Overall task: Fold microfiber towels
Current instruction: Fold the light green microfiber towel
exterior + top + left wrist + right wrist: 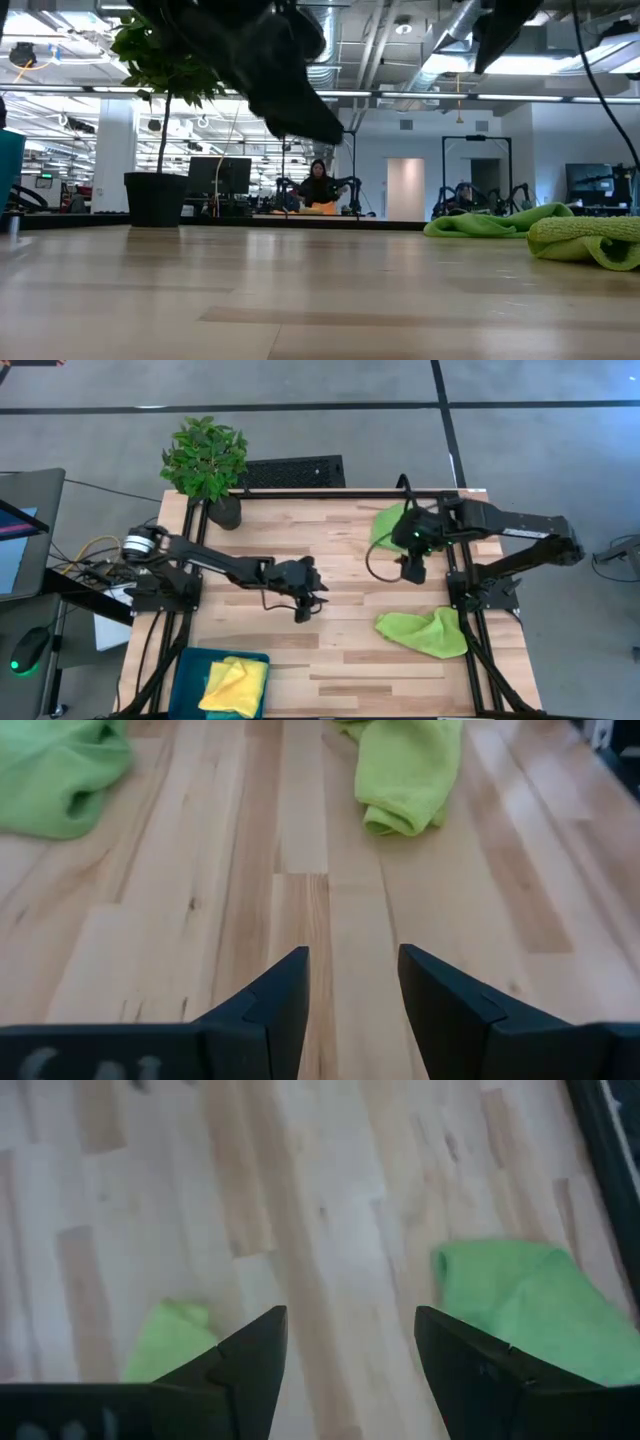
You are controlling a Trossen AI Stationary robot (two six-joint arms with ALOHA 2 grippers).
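Both end effectors, left [304, 603] and right [412, 565], hover empty and part open between towels; next, I judge, comes grasping a crumpled lime towel [424, 631] to spread.

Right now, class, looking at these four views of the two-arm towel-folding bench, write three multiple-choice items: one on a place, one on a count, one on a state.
1. Where does the yellow towel lie?
A. on the teal tray
B. beside the plant
C. under the right arm

2. How many lime green towels lie on the bare table?
A. one
B. two
C. four

3. How is the left gripper?
A. shut on a towel
B. open, empty
C. gripping the tray

Answers: 1 A, the high view shows it on the tray. 2 B, one near each end of the right side. 3 B, its fingers stand apart over bare wood.
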